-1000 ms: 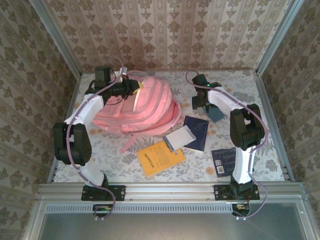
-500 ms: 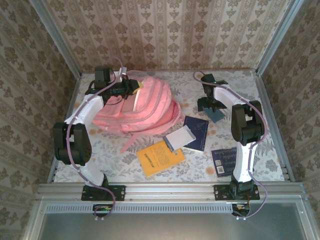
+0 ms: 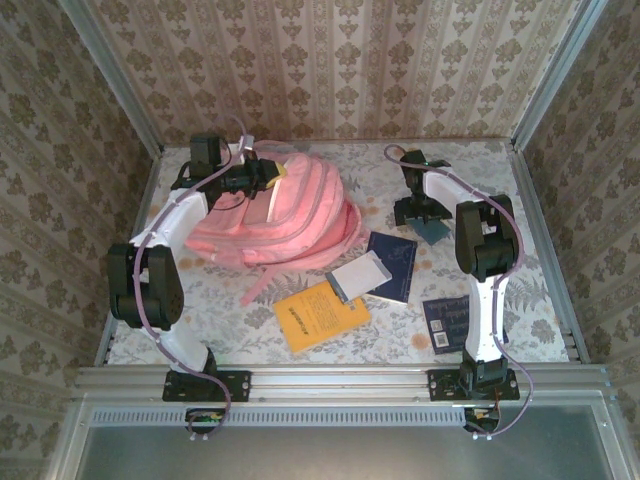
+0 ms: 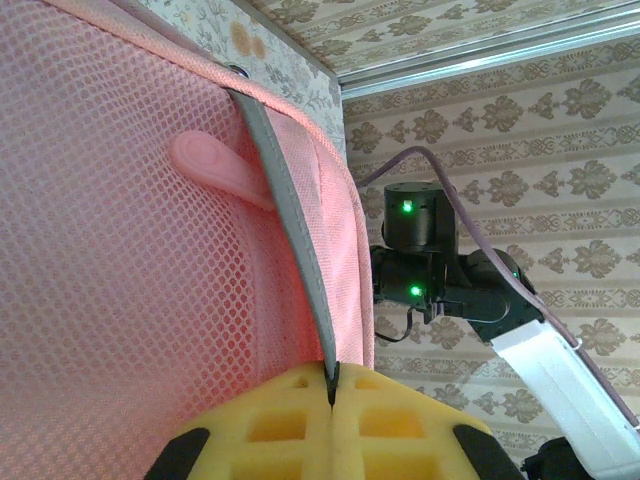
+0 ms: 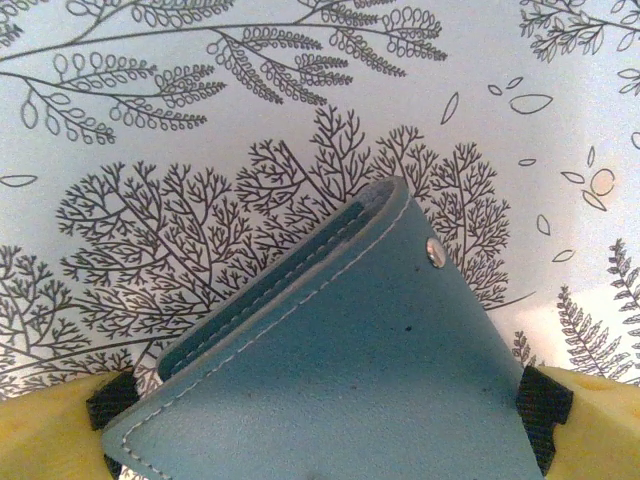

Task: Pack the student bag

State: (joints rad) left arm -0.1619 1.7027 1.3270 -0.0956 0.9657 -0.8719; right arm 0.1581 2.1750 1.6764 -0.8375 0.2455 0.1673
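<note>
Soft pink student bag [image 3: 285, 215] lies slumped at the back left of the floral-print table [image 3: 220, 325], with the left gripper [image 4: 330, 400] pinched on its edge.
The left wrist view shows open pink mesh, a smooth pink tab [image 4: 215, 165] and a grey binding strip running between the closed yellow foam pads. From overhead the bag reads as rounded, seamed panels. The right gripper [image 3: 418, 212] stands wide apart astride a stitched teal leather wallet [image 5: 340, 370].

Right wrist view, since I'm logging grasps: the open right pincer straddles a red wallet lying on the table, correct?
No: the wallet is teal, not red, as the right wrist view shows. The open right pincer does straddle it on the table.
</note>
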